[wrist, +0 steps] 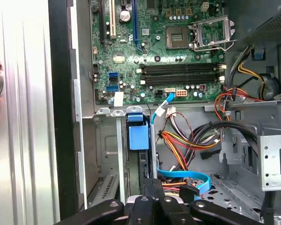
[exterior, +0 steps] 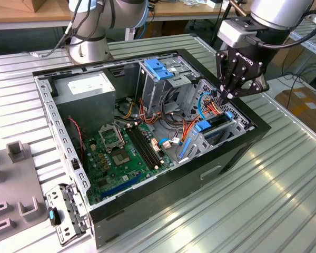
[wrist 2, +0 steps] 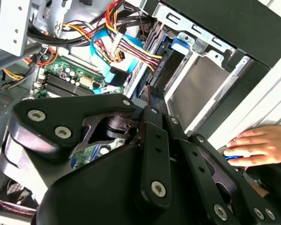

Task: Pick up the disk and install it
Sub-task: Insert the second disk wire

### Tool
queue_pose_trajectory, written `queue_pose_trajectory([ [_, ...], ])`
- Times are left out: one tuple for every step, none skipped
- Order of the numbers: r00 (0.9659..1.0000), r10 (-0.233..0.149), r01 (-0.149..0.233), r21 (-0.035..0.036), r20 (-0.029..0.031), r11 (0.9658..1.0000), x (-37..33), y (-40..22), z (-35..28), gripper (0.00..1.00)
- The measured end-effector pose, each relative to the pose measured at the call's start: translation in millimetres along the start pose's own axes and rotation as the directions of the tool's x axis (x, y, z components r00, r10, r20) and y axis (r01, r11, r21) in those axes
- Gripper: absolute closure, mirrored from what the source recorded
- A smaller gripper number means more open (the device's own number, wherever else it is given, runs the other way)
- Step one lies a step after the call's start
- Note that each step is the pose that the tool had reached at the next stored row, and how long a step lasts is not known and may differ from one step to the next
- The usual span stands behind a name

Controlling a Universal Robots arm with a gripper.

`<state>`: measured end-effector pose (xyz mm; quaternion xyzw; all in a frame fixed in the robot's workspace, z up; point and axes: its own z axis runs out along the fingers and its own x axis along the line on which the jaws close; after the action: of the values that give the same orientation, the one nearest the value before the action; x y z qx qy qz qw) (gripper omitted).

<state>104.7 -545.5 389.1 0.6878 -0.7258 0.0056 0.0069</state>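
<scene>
Standing by the open computer case (exterior: 237, 153), I see the black gripper (exterior: 225, 97) dipped inside its corner, fingers drawn tight together into one narrow tip. In both wrist views the gripper (wrist 2: 152, 91) (wrist: 152, 183) looks clenched the same way. The disk (exterior: 217, 125) sits right beneath that tip, standing on edge in the drive bay against the case wall, blue rails showing at its ends. In the second wrist view its dull silver face (wrist 2: 201, 89) lies just beside the fingers, framed by the bay's bright metal. I cannot tell whether the tip actually touches the disk's upper edge or hangs just clear of it.

Close by the gripper, a tangle of red, orange and yellow cables (exterior: 210, 108) crosses the bay, and a flat blue ribbon cable (wrist: 187, 178) curls past the fingers. A person's hand (wrist 2: 257, 145) rests on the desk outside the case wall, near the gripper.

A little farther from the gripper stands a silver metal cage with a blue plastic cap (exterior: 160, 68). Beyond that the green motherboard (exterior: 121, 153) lies flat on the case floor, its socket and memory slots plain in the first wrist view (wrist: 154, 51). At the corner well apart from the gripper sits a grey metal box with a white sticker (exterior: 87, 87).

Farthest off, the ribbed metal desk (exterior: 253, 211) carries the arm's base (exterior: 89, 47) behind the case, and a loose metal bracket (exterior: 66, 213) leans by the case's opposite corner.
</scene>
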Motion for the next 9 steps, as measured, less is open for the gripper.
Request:
queue_pose_trajectory([
  [1.0,0.0,0.0,0.0,0.0004,1.0,-0.9,0.0,-1.7,0.89],
  [1.0,0.0,0.0,0.0,0.0009,1.0,-3.2,0.2,-3.3,0.89],
  [1.0,0.0,0.0,0.0,0.0007,1.0,-6.7,0.4,-4.6,0.89],
  [1.0,0.0,0.0,0.0,0.0006,1.0,-9.5,0.5,-5.4,0.89],
  [1.0,0.0,0.0,0.0,0.0004,1.0,-13.7,0.8,-6.3,0.89],
  [1.0,0.0,0.0,0.0,-0.0006,1.0,-17.5,1.0,-7.2,0.89],
  [1.0,0.0,0.0,0.0002,-0.005,1.0,-22.7,1.3,-8.2,0.89],
  [0.9999,0.0,0.0,0.0006,-0.0142,1.0,-29.6,1.6,-9.0,0.89],
  [0.9997,0.0,0.0,0.0001,-0.0251,1.0,-35.1,1.7,-9.1,0.89],
])
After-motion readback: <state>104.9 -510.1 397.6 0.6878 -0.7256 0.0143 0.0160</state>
